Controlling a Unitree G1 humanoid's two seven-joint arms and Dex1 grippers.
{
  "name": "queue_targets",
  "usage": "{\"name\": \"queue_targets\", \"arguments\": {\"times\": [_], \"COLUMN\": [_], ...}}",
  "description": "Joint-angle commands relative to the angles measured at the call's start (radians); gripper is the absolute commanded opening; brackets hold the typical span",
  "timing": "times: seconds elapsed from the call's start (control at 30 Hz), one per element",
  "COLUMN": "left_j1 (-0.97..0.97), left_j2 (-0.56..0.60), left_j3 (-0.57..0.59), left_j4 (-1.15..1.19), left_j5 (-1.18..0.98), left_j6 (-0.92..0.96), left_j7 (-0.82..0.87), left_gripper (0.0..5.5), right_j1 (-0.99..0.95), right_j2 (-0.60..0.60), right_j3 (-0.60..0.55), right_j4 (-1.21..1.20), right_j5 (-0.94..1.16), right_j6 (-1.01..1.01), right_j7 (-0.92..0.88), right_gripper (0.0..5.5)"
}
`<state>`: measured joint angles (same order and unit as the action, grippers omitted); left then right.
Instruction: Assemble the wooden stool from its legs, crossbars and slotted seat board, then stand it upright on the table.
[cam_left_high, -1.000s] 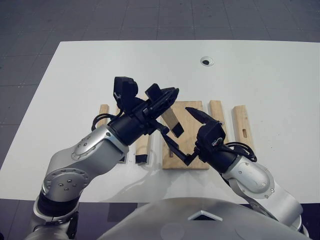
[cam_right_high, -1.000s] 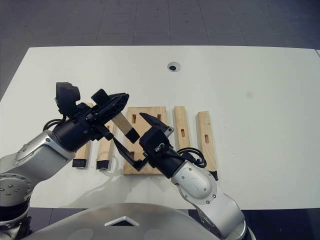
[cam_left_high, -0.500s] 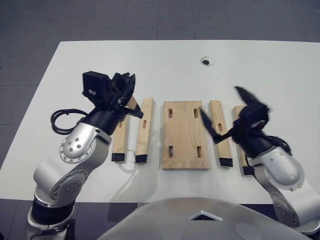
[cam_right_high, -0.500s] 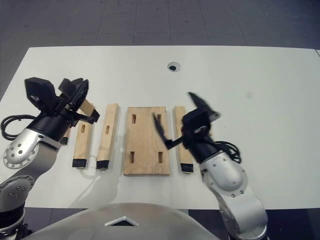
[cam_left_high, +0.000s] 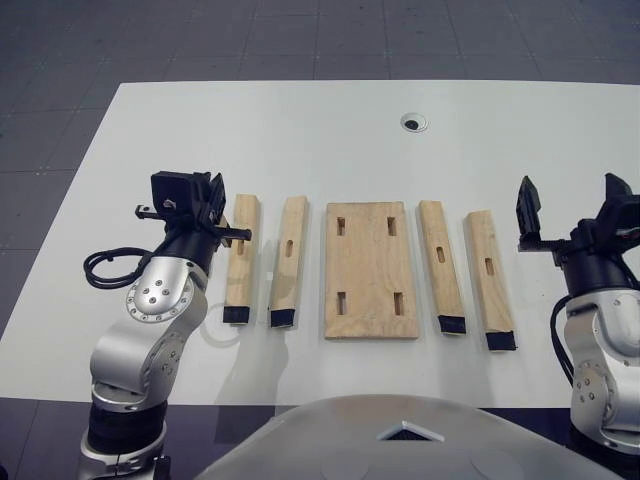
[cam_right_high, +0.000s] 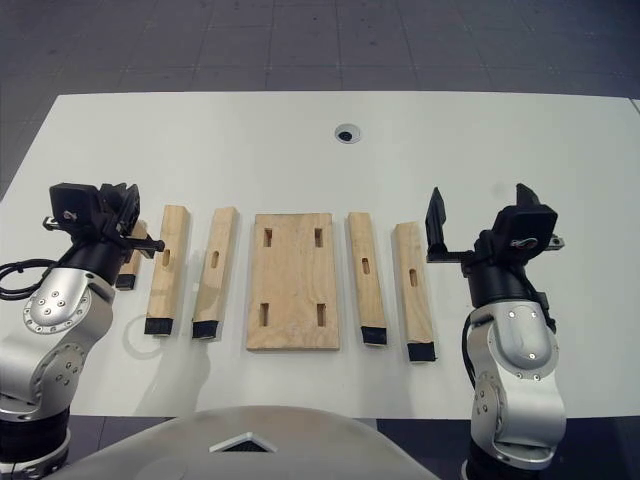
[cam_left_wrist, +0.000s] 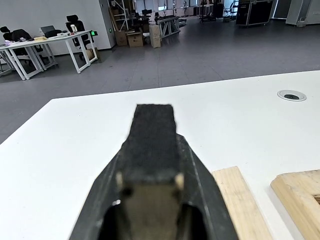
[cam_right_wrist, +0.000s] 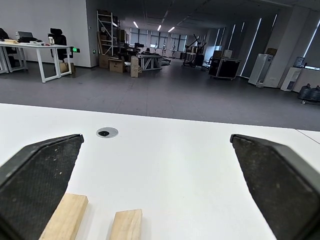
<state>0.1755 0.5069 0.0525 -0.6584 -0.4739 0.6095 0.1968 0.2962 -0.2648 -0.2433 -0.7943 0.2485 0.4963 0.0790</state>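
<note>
The seat board (cam_left_high: 370, 270) lies flat on the white table (cam_left_high: 150, 130), its four slots facing up. You have four legs lying parallel to it. Two are to the left of the board, the nearer leg (cam_left_high: 288, 260) just beside it and the outer leg (cam_left_high: 241, 258) one place further out. Two are to the right, with the inner right leg (cam_left_high: 440, 265) close to the board and the outer right leg (cam_left_high: 490, 280) beyond that. Each leg shows a slot and has a black end on your side.

Your left gripper (cam_left_high: 212, 195) sits left of the board, past the outer leg. Its fingers are pressed onto a short crossbar (cam_right_high: 130, 258) with a black tip. Your right gripper (cam_right_wrist: 157, 165) is right of the board, beyond the outer right leg, with its fingers (cam_right_wrist: 45, 170) spread wide and nothing between them. A round grommet (cam_left_high: 414, 122) sits in the table beyond the board's far edge.
</note>
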Motion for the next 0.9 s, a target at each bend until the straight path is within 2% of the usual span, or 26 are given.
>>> {"name": "queue_targets", "arguments": {"times": [0.03,0.37,0.9], "left_j1": [-0.009,-0.031,-0.048], "left_j2": [-0.032,-0.097,-0.158], "left_j3": [-0.001,0.004,0.04], "left_j4": [0.045,0.114,0.092], "left_j5": [0.049,0.144,0.193], "left_j6": [-0.003,-0.019,0.015], "left_j7": [-0.047,-0.127,-0.161], "left_gripper": [0.43,0.43,0.43], "right_j1": [-0.011,-0.016,-0.018], "right_j2": [0.007,0.009,0.014], "right_j3": [0.002,0.006,0.034], "right_j4": [0.004,0.008,0.035], "right_j5": [0.003,-0.002,-0.022], "right_j6": [-0.001,0.001,-0.015], "right_j7": [0.008,0.02,0.025], "right_gripper": [5.5,5.5,5.5]}}
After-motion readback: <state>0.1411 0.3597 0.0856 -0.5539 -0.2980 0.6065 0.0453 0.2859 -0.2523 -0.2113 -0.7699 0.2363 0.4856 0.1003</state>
